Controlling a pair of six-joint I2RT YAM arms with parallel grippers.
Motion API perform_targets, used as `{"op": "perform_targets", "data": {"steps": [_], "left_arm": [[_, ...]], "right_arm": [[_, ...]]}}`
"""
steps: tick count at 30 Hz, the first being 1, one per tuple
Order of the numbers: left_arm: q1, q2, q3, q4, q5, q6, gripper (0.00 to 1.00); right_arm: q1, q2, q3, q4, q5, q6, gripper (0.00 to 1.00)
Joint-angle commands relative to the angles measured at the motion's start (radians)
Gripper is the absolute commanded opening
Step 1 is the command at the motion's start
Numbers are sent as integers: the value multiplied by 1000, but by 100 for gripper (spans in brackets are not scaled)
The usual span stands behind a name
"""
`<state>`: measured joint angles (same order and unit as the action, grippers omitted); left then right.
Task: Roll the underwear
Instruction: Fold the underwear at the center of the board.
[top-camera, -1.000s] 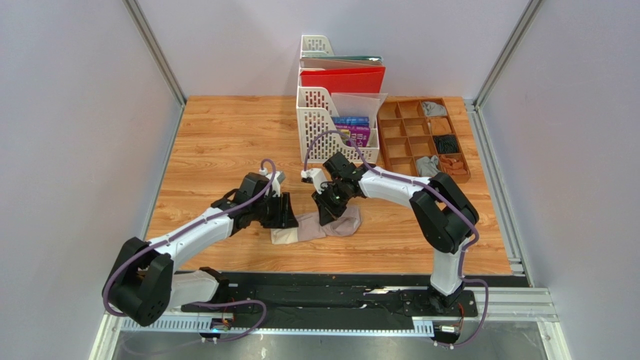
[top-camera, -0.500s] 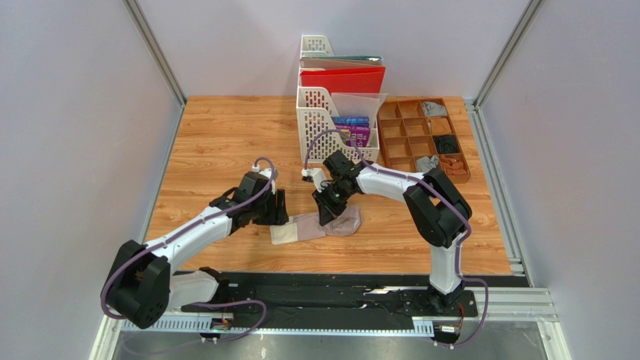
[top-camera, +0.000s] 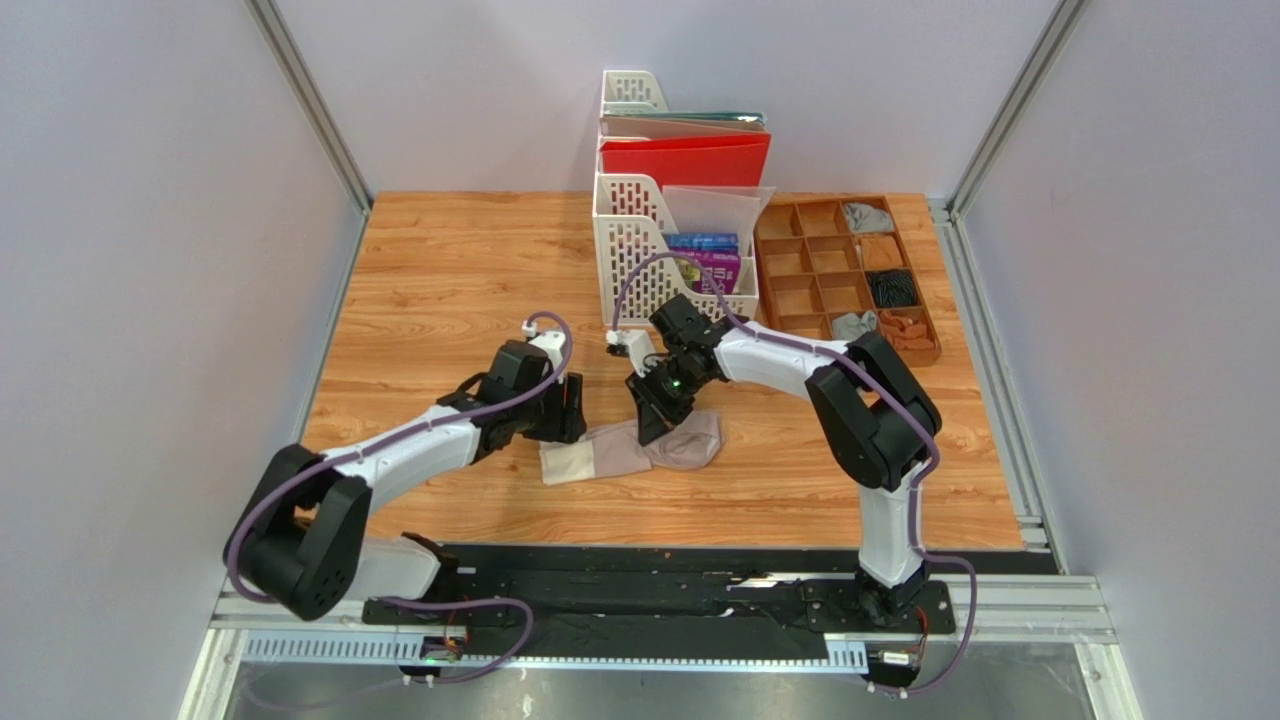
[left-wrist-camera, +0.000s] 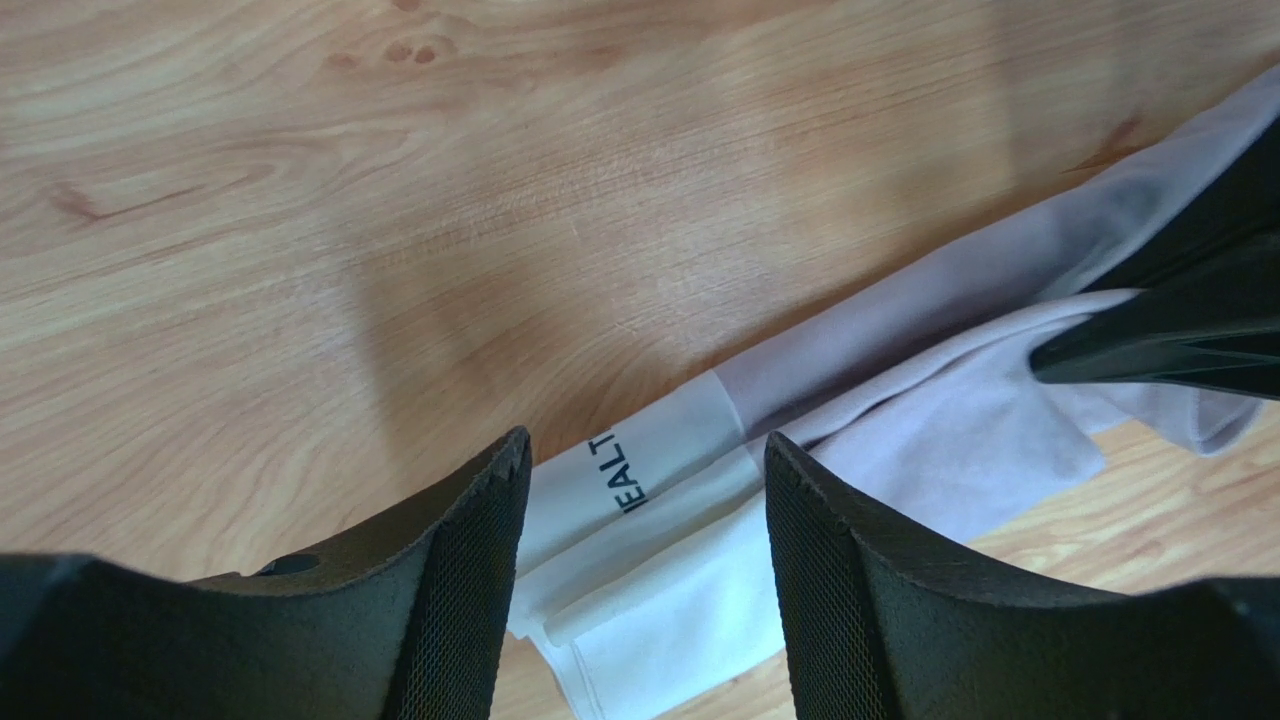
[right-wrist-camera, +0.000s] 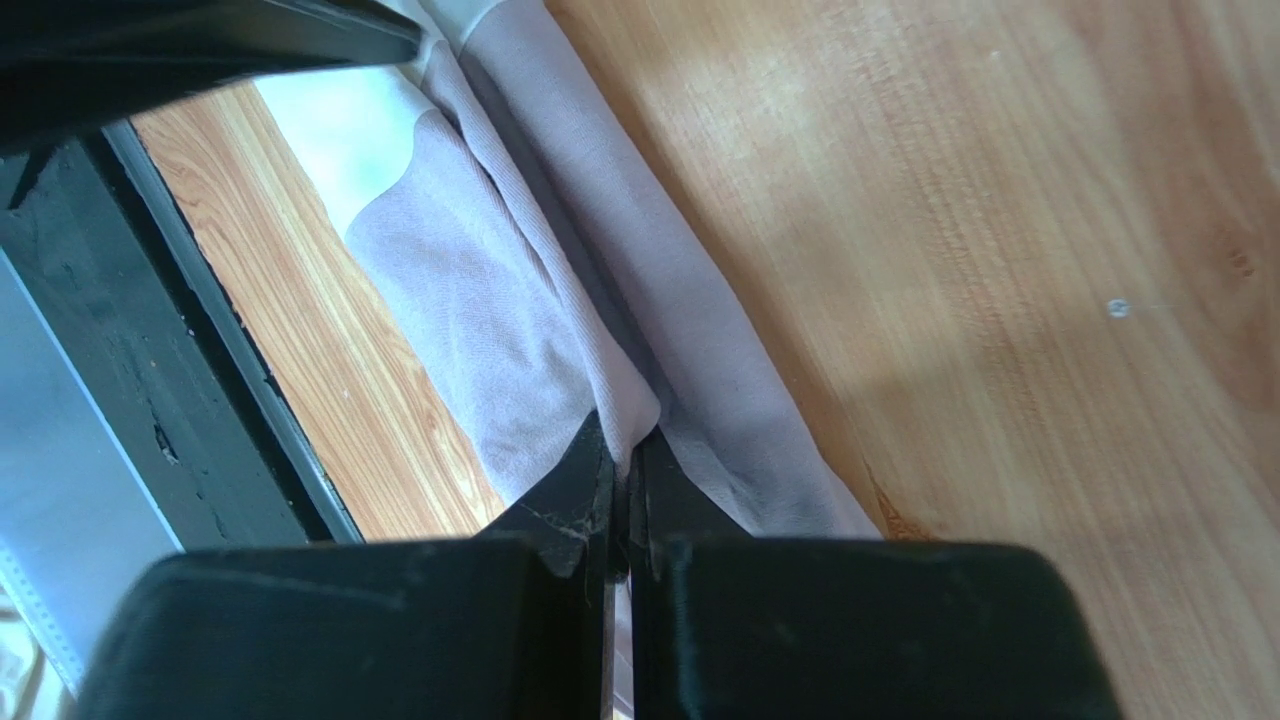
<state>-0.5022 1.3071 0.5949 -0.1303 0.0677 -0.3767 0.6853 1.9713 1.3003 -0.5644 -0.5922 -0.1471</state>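
Note:
The pale pinkish-beige underwear (top-camera: 631, 447) lies folded into a long strip on the wooden table, its cream band at the left end. In the left wrist view the cream band (left-wrist-camera: 661, 465) with dark printed letters shows between my left gripper's (left-wrist-camera: 646, 440) open fingers, which are above it and hold nothing. My left gripper (top-camera: 568, 413) is at the strip's left end. My right gripper (top-camera: 657, 425) is on the strip's right part. Its jaws are shut on a raised fold of the underwear (right-wrist-camera: 511, 345), pinched at my right gripper (right-wrist-camera: 621, 450).
A white file rack (top-camera: 661, 225) with a red folder stands at the back centre. A wooden divided tray (top-camera: 849, 278) with small cloth rolls is to its right. The black base rail (top-camera: 661, 593) runs along the table's near edge.
My left gripper has opened a little wider and drawn slightly back from the band end, its arm swinging inward. The right gripper and the underwear have stayed put.

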Motion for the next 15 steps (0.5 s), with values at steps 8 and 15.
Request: {"op": "perform_targets", "data": {"steps": [8,15], "left_arm": [[5,80,31,109,23,45,64],[5,123,49,103,49,61,65]], "right_arm": [[-43,31,33,26,-35,21,0],[-62,44,14,67,-40,47,0]]}}
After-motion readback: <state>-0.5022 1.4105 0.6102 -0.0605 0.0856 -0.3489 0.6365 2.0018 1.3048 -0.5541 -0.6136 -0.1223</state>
